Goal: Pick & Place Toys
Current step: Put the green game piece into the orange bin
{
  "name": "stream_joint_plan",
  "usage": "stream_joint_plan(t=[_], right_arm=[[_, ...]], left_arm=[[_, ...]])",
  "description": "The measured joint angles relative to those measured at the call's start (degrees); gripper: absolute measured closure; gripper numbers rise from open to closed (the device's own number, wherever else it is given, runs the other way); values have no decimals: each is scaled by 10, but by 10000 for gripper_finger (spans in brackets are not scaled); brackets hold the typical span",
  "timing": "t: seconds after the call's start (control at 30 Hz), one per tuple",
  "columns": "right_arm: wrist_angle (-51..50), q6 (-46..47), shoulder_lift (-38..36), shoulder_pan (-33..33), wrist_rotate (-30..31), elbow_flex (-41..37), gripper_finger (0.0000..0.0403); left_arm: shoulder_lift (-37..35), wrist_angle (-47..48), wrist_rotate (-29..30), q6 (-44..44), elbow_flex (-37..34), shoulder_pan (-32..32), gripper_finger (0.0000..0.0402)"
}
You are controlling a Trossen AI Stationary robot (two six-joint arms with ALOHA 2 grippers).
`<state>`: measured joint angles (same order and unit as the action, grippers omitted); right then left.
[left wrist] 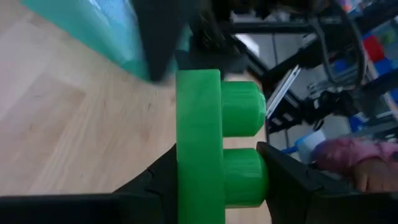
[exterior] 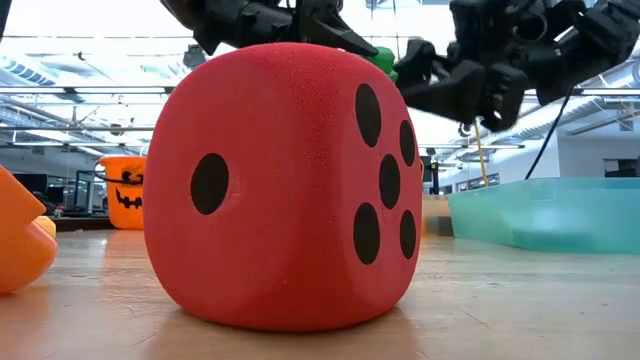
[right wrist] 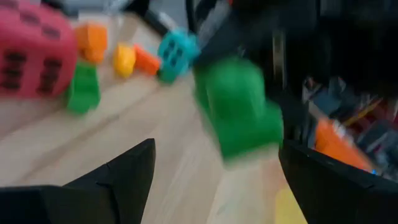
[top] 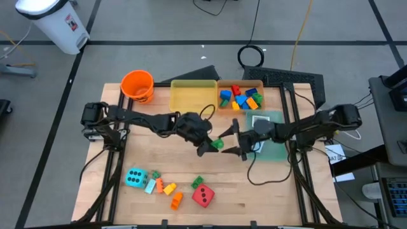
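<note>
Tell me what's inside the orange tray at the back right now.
The orange tray holds a loose pile of bricks: blue, red, yellow, orange and green ones. They overlap, so anything beneath them and most of the tray floor is hidden.

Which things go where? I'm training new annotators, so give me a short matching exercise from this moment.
Things:
1. green brick
2. red die
3. orange bucket
4. white card

Places:
A. on the teal tray
B. far left corner of the table
C. gripped in the left hand, above mid-table
D. near edge of the table, beside a small green brick

Pairs: 1-C, 2-D, 3-B, 4-A
</note>
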<state>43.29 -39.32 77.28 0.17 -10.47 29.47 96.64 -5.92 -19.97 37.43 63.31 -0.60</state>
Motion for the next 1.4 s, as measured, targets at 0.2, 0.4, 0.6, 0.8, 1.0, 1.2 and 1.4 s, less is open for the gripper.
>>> stream_joint_plan(t=[0.2,0.4,0.6,0.8,1.0,1.2,1.4], right_arm=[[122,7,55,17,-1,0,105],[156,-8,85,16,-2,0,163],[164,-5,88,18,-1,0,261],[161,-5,85,18,-2,0,319],[157,18,85,18,-1,0,319],[101,27,61,2,-4,0,319],[-42,69,-27,-30,13,0,319]], left_arm=[[0,9,-16,6,0,-10,232],[0,-1,-42,13,0,-10,232],[0,12,-45,13,0,-10,232],[0,15,-49,3,0,-14,232],[0,15,-45,-14,0,-18,202],[-5,9,-42,-13,0,-74,29],[-5,9,48,-38,0,-124,58]])
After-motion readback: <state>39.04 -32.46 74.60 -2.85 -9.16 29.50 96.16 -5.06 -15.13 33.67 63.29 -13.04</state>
